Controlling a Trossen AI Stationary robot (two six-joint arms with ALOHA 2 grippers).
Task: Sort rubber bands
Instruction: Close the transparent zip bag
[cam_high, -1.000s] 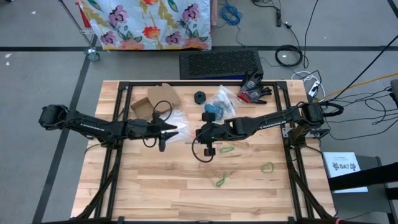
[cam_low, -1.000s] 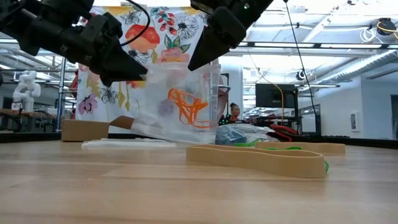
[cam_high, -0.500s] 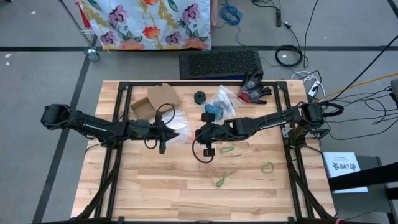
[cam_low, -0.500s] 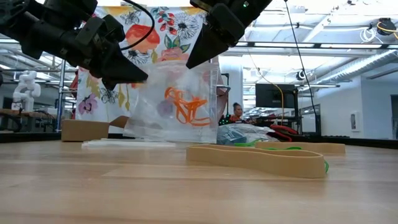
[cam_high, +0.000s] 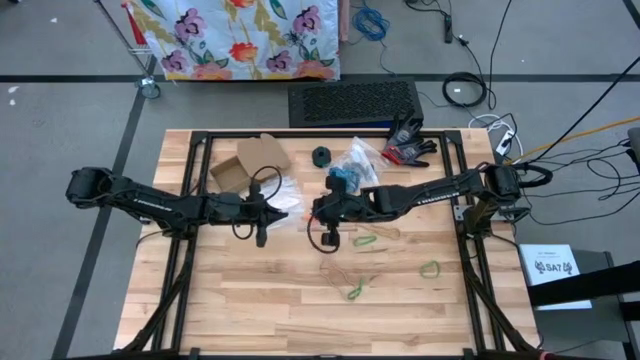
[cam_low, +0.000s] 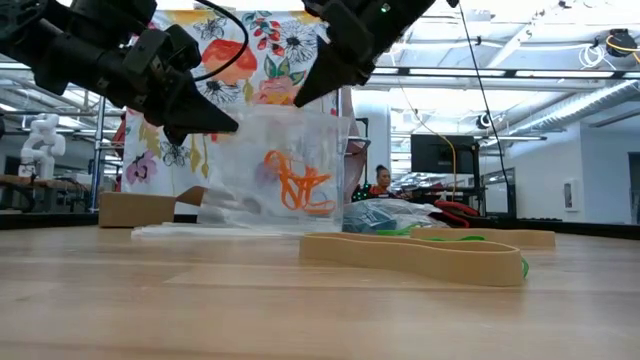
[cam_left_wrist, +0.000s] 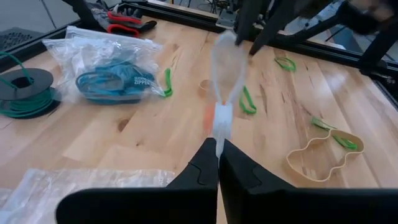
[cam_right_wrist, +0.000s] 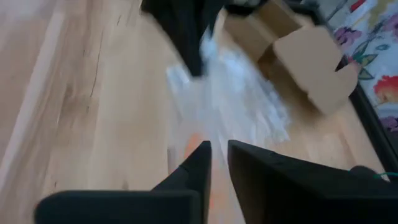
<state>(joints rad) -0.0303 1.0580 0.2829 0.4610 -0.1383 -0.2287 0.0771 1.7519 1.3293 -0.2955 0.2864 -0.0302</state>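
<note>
1. The left gripper (cam_low: 215, 120), at centre-left of the low view, is clamped on one top corner of a clear bag (cam_low: 285, 165).
2. The right gripper (cam_low: 310, 92), upper centre, is empty beside the bag; its jaws look nearly closed in the right wrist view.
3. Orange rubber bands (cam_low: 298, 185) sit bunched inside the bag, which hangs just above the surface (cam_low: 200, 300).
4. Loose rubber bands lie lower right of centre in the high view: green ones (cam_high: 430, 268) and a tan one (cam_low: 415, 255) in the low view's foreground.
5. Bands are light, floppy and grippy; pinching one strand seems best.
6. Both arms stretch inward, meeting mid-surface.
</note>
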